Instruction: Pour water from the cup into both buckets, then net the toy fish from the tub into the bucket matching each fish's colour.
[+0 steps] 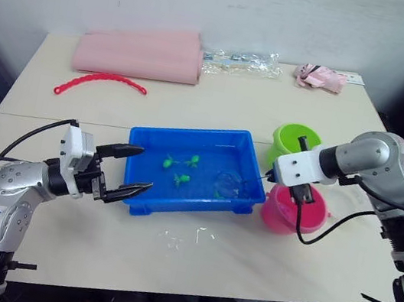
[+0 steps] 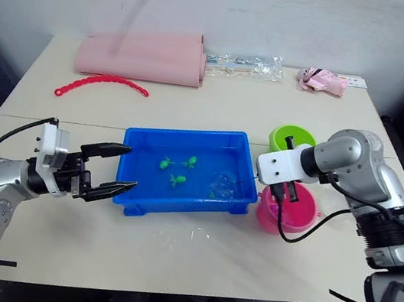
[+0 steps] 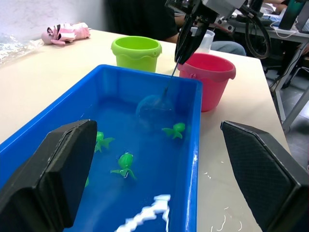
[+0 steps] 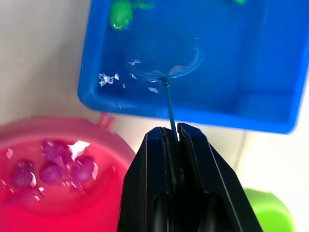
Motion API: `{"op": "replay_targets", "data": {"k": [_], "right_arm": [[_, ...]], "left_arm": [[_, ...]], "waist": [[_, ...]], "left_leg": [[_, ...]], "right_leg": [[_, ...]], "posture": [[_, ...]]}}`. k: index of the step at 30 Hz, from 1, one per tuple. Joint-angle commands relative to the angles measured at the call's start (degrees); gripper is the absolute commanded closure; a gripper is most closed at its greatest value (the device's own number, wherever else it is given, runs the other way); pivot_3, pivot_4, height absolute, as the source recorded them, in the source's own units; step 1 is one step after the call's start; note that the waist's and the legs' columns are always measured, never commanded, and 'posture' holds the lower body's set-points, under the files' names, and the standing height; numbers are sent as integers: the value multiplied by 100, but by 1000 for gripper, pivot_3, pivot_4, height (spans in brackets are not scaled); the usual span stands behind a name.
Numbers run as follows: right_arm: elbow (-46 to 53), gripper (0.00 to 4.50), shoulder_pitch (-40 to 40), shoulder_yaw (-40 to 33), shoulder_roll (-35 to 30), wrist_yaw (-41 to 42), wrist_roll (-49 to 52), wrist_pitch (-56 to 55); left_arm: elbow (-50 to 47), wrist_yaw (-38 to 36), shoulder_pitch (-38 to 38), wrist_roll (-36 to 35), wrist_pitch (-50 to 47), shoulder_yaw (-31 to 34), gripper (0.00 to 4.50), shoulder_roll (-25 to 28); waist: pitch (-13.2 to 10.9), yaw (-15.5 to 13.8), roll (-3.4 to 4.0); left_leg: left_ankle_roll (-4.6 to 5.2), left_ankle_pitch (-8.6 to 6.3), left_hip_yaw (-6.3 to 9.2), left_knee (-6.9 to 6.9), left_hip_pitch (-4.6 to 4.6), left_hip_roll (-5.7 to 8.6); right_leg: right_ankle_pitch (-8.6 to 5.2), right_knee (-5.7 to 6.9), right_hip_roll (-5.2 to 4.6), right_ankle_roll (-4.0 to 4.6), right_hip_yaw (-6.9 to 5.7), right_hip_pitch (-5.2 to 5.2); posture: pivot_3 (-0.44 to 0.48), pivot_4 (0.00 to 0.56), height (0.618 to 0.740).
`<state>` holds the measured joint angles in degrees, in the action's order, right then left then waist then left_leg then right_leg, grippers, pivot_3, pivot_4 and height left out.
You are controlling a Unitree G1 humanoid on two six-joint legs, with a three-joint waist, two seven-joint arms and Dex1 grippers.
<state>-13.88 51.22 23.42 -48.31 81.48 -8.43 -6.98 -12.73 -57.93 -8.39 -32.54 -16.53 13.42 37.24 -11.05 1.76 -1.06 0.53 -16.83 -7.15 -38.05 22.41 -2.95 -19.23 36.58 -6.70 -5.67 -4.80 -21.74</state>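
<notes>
The blue tub [image 1: 139, 201] sits mid-table, holding water and four green toy fish [image 1: 180, 179]. The net [image 4: 145, 77] has its hoop dipped in the tub's right end, and my right gripper [image 4: 176, 129] is shut on its thin handle above the tub's right rim. The green bucket [image 1: 297, 141] stands behind that arm. The pink bucket [image 1: 294, 209], nearer me, holds several pink fish [image 4: 53, 169]. A bit of the clear cup [image 3: 206, 41] shows behind the pink bucket. My left gripper [image 1: 146, 169] is open at the tub's left end, holding nothing.
A folded pink cloth [image 1: 141, 52], a red beaded strip [image 1: 101, 81], a clear plastic bag [image 1: 240, 63] and a pink toy [image 1: 320, 78] lie along the far side of the table. Spilled water [image 1: 188, 235] marks the table in front of the tub.
</notes>
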Motion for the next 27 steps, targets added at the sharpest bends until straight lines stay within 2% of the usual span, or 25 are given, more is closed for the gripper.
{"op": "replay_targets", "data": {"k": [1,7,12,27], "right_arm": [[-114,4500,155,-62,-20,257,28,129],[-454,4500,347,-110,162,415,74,278],[-302,4500,304,-321,346,571,505,1076],[-339,4500,202,-577,468,334,899,2079]], "left_arm": [[-182,25,32,-126,30,163,31,76],[-174,32,25,-140,33,167,31,76],[-187,66,-12,-138,3,158,31,82],[-165,87,-142,-119,-61,125,31,101]], "waist": [[0,0,1],[-1,2,1],[-1,5,2],[-1,0,2]], "left_leg": [[0,0,0,0,0,0],[0,0,0,0,-1,0],[-4,-2,-1,1,0,-5],[-5,-4,-9,3,2,-5]], "right_leg": [[0,0,0,0,0,0],[0,0,0,0,-2,0],[0,0,0,0,-1,-2],[0,3,-1,1,-1,-13]], "posture": [[0,150,740],[0,150,740],[0,150,740],[0,150,740]]}}
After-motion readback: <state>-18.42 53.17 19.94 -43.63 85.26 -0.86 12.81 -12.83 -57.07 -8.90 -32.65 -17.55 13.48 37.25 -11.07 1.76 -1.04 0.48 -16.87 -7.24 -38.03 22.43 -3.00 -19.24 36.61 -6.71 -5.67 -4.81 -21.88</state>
